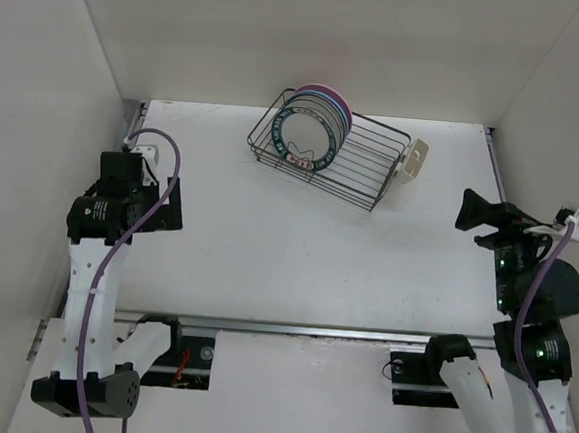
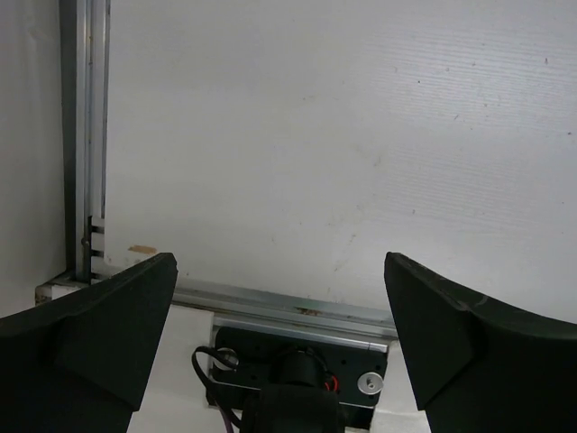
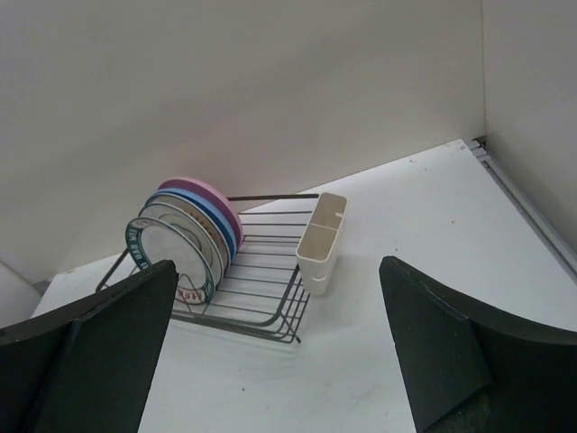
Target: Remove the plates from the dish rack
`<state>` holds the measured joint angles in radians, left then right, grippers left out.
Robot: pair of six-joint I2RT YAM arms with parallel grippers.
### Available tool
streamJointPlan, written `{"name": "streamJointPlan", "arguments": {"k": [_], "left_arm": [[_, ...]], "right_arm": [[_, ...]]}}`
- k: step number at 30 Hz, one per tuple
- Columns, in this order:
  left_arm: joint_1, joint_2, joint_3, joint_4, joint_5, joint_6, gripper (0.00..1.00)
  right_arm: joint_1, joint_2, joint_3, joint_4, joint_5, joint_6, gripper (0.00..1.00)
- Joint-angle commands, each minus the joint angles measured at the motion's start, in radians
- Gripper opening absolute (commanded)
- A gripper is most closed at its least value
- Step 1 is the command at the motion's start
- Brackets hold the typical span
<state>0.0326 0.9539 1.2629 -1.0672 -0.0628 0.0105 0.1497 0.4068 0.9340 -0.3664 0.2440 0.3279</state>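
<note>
Progress on the unloading is nil, as far as the three views show.

Top external view: the dish rack (image 1: pixel 349 166) stands at the far middle of the worktop (image 1: pixel 296 267), turned at an angle. The plates (image 1: pixel 312 130) stand on edge, packed together at its left end. The teal-rimmed plate (image 1: pixel 300 142) fronts the row and the pink plate (image 1: pixel 325 87) closes it. A beige cup holder (image 1: pixel 414 158) hangs on the rack's right end. The left arm (image 1: pixel 90 261) and the right arm (image 1: pixel 526 295) sit at the near corners, both well apart from the rack. No plate lies on the worktop outside the rack.

Left wrist view: the left gripper (image 2: pixel 279 271) has its jaws wide, with nothing between them. It looks onto bare worktop and a metal rail (image 2: pixel 86 135). Neither rack nor plates appear here.

Right wrist view: the right gripper (image 3: pixel 278 271) also has its jaws wide and holds nothing. It faces the rack, which lies well ahead of it. The plates are upright in the wire dividers, with the teal-rimmed one nearest, a blue plate (image 3: pixel 216 215) behind it and the pink one last. The plates overlap closely, so the count cannot be confirmed; it appears to be about five.

Outstanding: every plate is yet to be lifted out, though both arms are already moving.
</note>
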Motion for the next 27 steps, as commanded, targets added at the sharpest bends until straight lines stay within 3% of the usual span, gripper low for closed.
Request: {"name": "streamJointPlan", "arguments": {"k": [1,4,7,8,10,11,12,14,17,22,27], "left_arm": [[0.0,0.06,0.05,0.016,-0.034,-0.017,0.99],[0.0,0.097,0.107,0.016,-0.034,0.028,0.99],[0.0,0.152,0.148,0.038,-0.034,0.074,0.99],[0.0,0.186,0.177,0.038,-0.022,0.083,0.99],[0.0,0.224,0.205,0.038,-0.009,0.104,0.99],[0.0,0.242,0.232,0.038,-0.009,0.105,0.99],[0.0,0.281,0.243,0.038,-0.009,0.114,0.99],[0.0,0.321,0.257,0.058,0.0,0.114,0.99],[0.0,0.422,0.297,0.072,-0.035,0.074,0.99],[-0.036,0.629,0.412,0.038,-0.106,0.051,0.98],[-0.045,0.712,0.444,0.047,-0.135,0.031,0.98]], "right_arm": [[-0.006,0.099,0.055,0.148,0.008,-0.012,1.0],[-0.006,0.196,0.109,0.294,-0.066,-0.036,1.0],[-0.006,0.396,0.185,0.372,-0.149,-0.072,1.0],[-0.006,0.537,0.281,0.373,-0.219,-0.084,1.0],[-0.006,0.698,0.415,0.267,-0.303,-0.121,1.0],[-0.006,0.781,0.574,0.217,-0.395,-0.121,0.97],[-0.006,0.943,0.656,0.166,-0.438,-0.133,0.9],[0.016,1.088,0.799,0.062,-0.583,-0.151,0.84],[0.089,1.305,0.991,0.035,-0.69,-0.26,0.77],[0.256,1.55,1.133,0.047,-0.406,-0.45,0.64],[0.287,1.655,1.184,0.184,-0.263,-0.464,0.58]]}}
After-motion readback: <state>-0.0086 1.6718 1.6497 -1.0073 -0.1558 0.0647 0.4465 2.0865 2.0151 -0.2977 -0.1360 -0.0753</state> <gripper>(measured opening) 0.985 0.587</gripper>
